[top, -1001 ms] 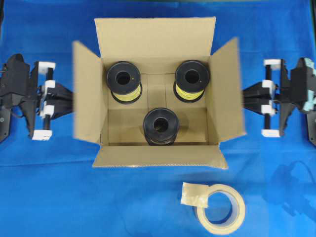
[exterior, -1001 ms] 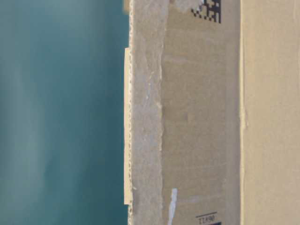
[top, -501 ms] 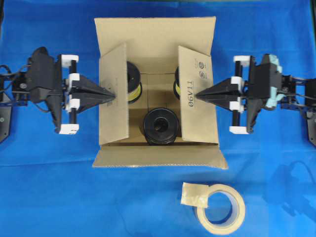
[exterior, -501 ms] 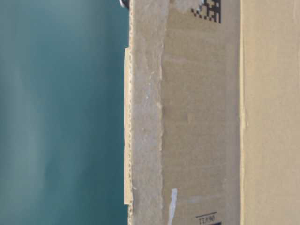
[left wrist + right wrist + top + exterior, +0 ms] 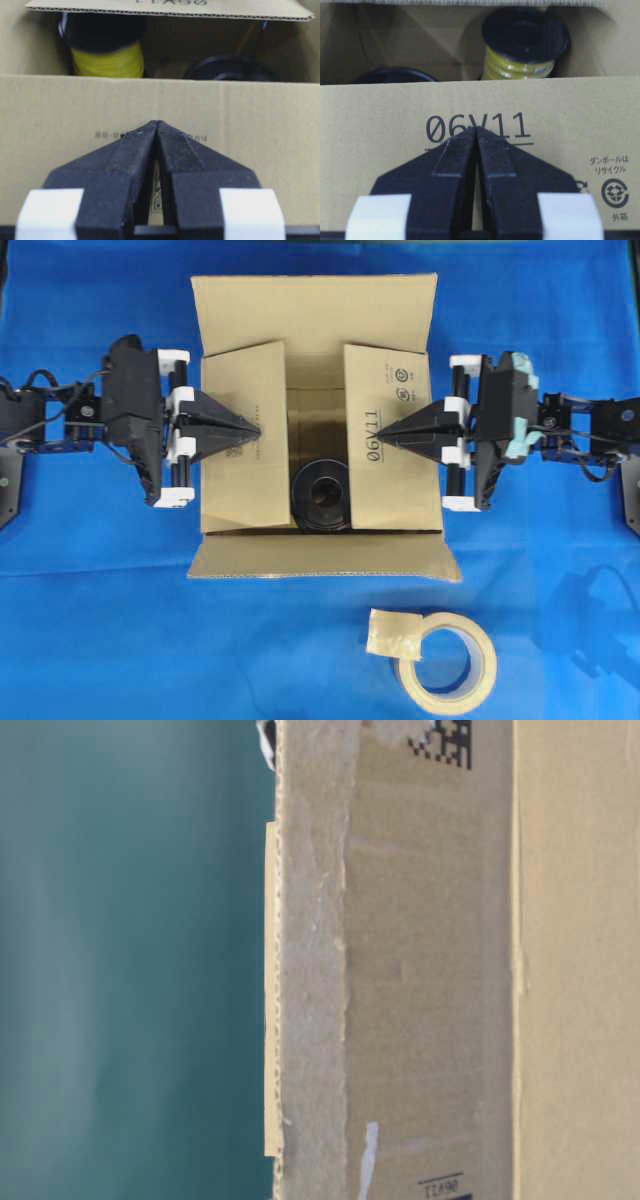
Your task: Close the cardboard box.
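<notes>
Two side flaps of the large brown corrugated cardboard box [image 5: 318,420] lean inward, each pressed by a closed, empty gripper: left gripper [image 5: 258,432], right gripper [image 5: 382,439].

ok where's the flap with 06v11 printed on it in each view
Overhead: 06V11 flap, right of centre, right gripper tip on it.
Table-level: cannot tell; a box wall fills the right part of the frame.
Left wrist: top edge, print upside down.
Right wrist: fills the lower half.
Shared landmark: the 06V11 print.

left gripper [image 5: 256,431]: black tapered fingers, white blocks
right gripper [image 5: 384,437]: black fingers, white blocks, pale teal patch
cables: black, both arms
</notes>
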You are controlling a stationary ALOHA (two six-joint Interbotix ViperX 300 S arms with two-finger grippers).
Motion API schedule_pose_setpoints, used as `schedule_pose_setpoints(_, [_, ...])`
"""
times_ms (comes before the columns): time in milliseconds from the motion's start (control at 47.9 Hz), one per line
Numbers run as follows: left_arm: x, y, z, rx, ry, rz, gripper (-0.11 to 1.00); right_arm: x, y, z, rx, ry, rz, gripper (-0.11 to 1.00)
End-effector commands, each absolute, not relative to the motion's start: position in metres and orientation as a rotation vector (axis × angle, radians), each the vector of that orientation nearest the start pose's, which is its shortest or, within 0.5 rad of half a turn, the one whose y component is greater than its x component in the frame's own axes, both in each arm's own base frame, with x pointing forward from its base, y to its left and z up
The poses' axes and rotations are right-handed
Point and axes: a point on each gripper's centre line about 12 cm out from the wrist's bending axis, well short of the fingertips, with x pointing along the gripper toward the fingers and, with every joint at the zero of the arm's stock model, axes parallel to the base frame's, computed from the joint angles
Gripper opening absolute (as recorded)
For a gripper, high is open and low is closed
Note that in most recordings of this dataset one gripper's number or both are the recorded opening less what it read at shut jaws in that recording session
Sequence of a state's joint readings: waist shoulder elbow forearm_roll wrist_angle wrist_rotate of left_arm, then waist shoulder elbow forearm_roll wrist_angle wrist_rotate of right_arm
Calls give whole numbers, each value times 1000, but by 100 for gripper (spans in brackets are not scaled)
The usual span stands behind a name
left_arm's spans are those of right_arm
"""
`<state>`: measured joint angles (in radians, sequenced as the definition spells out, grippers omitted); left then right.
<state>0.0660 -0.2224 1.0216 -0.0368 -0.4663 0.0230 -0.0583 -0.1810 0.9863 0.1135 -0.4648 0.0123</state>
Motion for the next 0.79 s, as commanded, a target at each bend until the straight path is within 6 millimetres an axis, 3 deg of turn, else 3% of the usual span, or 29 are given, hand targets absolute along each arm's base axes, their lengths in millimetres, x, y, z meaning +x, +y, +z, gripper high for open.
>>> schedule_pose_setpoints(0, [319, 24, 182, -24, 314, 88, 0, 330, -26, 180, 121, 315, -134, 0])
schedule_pose_setpoints(230, [327, 25, 166, -35, 358, 91, 0, 332, -27, 175, 132, 327, -143, 0])
schedule_pose_setpoints(563, [345, 31, 178, -17, 302, 104, 0, 333, -27, 176, 132, 324, -143, 0])
schedule_pose_setpoints(772, [370, 53, 187, 20, 264, 150, 0, 337, -27, 176, 132, 330, -141, 0])
